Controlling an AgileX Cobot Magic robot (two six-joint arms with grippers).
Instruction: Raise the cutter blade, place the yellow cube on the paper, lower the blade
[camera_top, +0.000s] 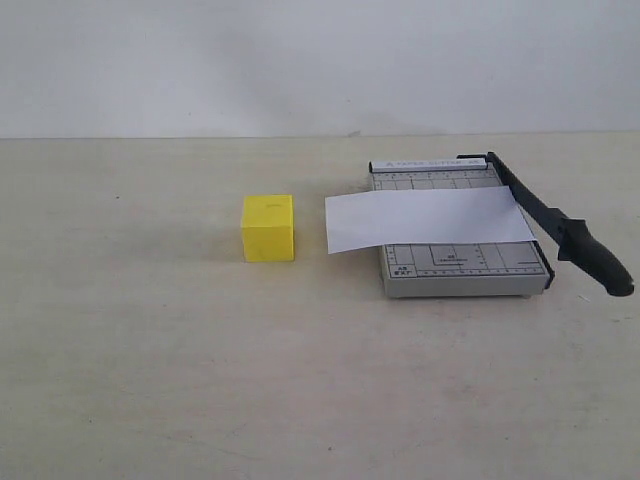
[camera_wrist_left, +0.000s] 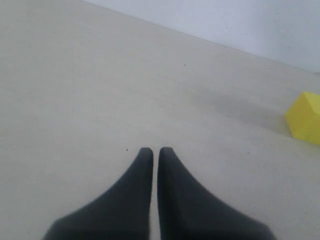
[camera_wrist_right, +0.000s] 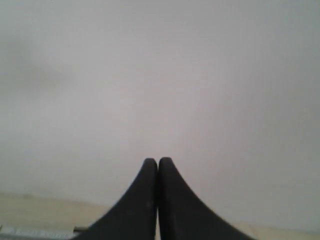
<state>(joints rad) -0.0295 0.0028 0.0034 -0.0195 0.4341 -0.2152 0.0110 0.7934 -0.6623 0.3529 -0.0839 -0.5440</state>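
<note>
Well apart from the left claw (camera_wrist_left: 151, 150) sits the yellow cube (camera_wrist_left: 305, 117).

A pale beige tabletop (camera_top: 150, 380) fills most of the exterior view. Its surface is matte, with faint streaks and a few small dark specks. Behind it stands a plain white wall (camera_top: 300, 60), which meets the tabletop along a straight, level line. The light is soft and even, and shadows are weak. The right wrist view shows mostly blank, greyish wall, with a thin strip of tabletop at its foot.
</note>
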